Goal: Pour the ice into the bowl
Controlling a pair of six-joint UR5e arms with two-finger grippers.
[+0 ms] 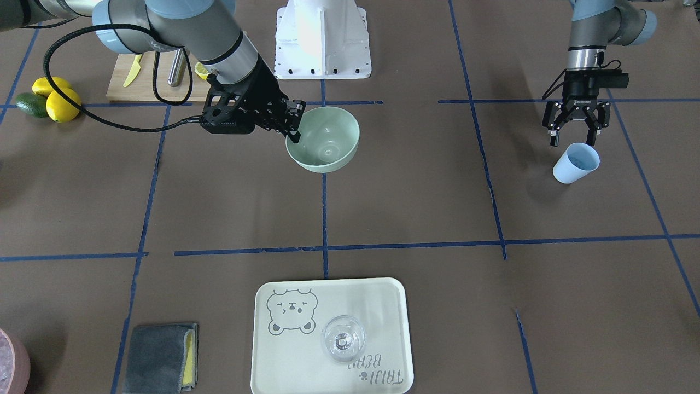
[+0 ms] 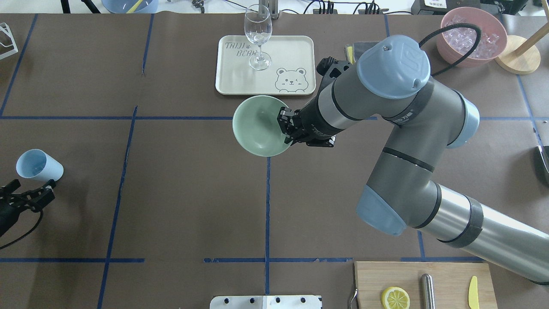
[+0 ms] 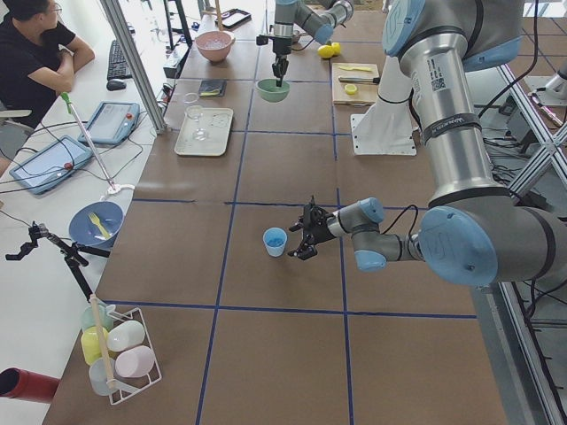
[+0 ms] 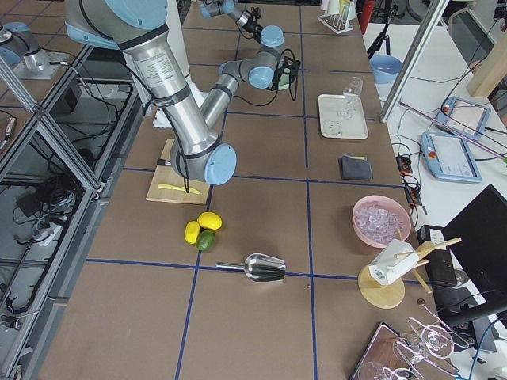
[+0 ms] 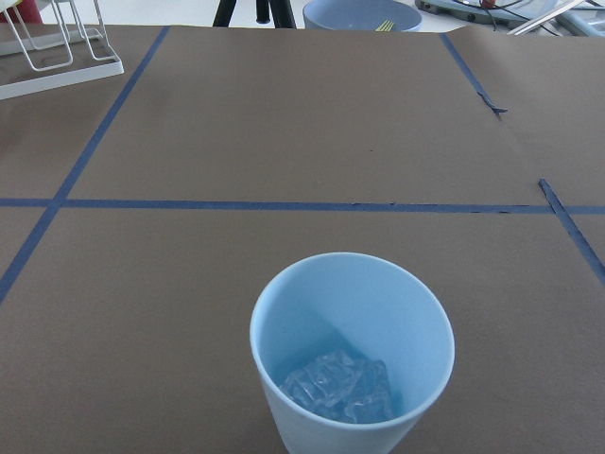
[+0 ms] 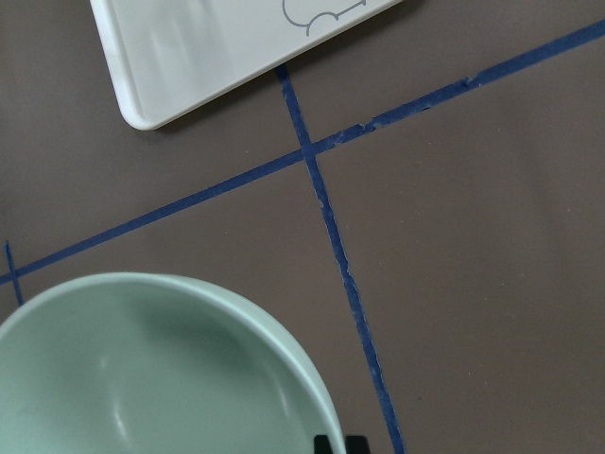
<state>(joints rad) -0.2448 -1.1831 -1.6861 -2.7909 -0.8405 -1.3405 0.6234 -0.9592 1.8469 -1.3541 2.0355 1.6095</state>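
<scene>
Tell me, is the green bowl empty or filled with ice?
Empty: the bowl shows only bare green walls inside; the ice lies in the blue cup.

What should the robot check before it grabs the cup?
1. The ice is in the cup: ok, cubes lie at the bottom.
2. The cup stands upright: ok.
3. The left gripper is open: ok, but it is short of the cup, not around it.
4. The right gripper holds the rim of the bowl: ok.
5. The bowl is empty: ok.
6. The bowl is level: cannot tell.
</scene>
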